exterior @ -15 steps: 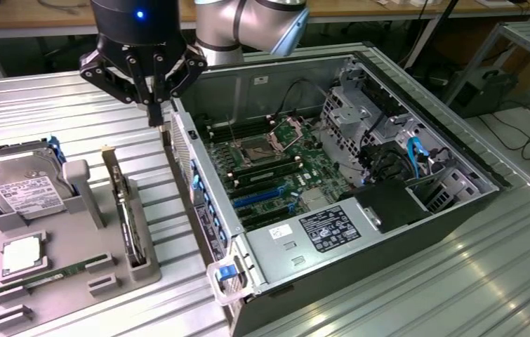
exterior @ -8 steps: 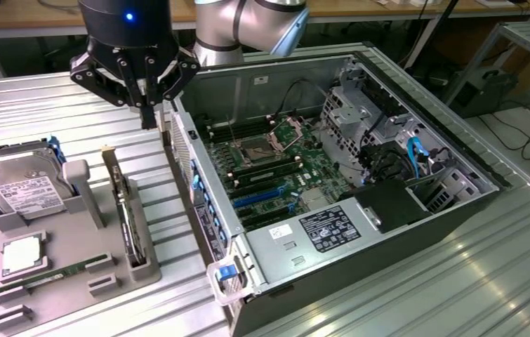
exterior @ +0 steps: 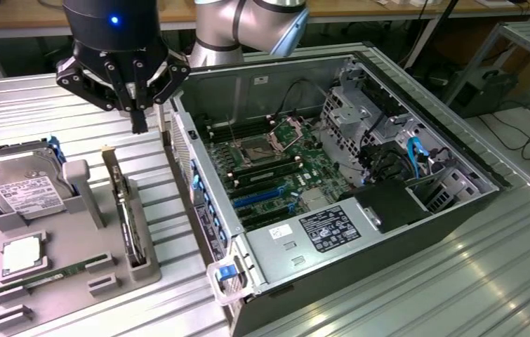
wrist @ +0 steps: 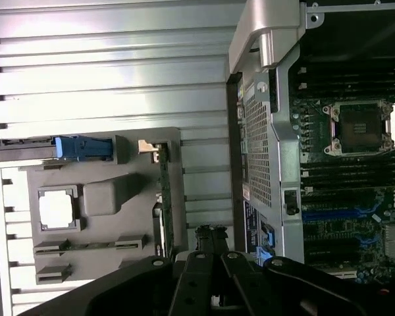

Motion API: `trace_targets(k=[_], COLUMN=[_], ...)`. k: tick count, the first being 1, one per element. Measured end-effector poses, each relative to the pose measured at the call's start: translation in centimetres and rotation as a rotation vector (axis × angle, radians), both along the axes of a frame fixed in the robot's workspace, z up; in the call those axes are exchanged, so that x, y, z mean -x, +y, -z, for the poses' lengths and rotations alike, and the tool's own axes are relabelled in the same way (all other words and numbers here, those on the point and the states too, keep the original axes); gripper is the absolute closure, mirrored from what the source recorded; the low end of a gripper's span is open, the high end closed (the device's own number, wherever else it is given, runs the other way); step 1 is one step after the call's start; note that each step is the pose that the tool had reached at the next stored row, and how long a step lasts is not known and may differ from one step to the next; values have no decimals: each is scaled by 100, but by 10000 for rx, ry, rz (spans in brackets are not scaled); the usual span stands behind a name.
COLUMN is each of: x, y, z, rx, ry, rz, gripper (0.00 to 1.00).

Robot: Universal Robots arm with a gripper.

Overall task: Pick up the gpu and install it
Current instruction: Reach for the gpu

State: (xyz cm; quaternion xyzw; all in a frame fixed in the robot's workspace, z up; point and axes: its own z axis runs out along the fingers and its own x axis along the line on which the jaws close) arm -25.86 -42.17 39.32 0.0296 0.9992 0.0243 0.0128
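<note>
The gpu is a thin dark card standing on edge in a slot of the grey holder tray, with its pale bracket end toward the far side. In the wrist view the gpu appears edge-on. My black gripper hangs above the gap between the tray and the computer case, higher than the card and to its right. Its fingers are shut together with nothing between them. From the wrist camera, the gripper points down close to the card's edge, between the tray and the computer case.
The open computer case lies on the exterior view's right, its motherboard and blue slots exposed. In the tray rest a hard drive, a processor and a green memory stick. All stand on a ribbed metal table.
</note>
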Motion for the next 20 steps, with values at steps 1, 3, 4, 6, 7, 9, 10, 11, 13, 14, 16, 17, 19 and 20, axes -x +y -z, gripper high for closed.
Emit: trace_targets(k=[1, 3, 4, 6, 7, 9, 10, 11, 13, 14, 16, 17, 19, 20], x=[15, 40, 51, 78, 93, 128, 143, 159, 190, 205, 237, 252, 283, 303], y=[-6, -17, -21, -33, -39, -56, -63, -71, -84, -90, -104, -110, -122, -131], z=[0, -1, -1, -1, 0, 0, 0, 1, 0, 0, 1, 1, 2, 2], rx=[0, 1, 1, 1, 1, 1, 1, 0, 1, 1, 1, 1, 0, 1], ry=[1, 1, 1, 2, 1, 1, 1, 0, 1, 2, 1, 1, 1, 1], rz=[-5, -18, -24, -34, -39, -53, -59, -67, -78, -83, -95, -101, -112, -121], gripper=[89, 89, 89, 89, 89, 89, 89, 89, 89, 89, 89, 89, 89, 89])
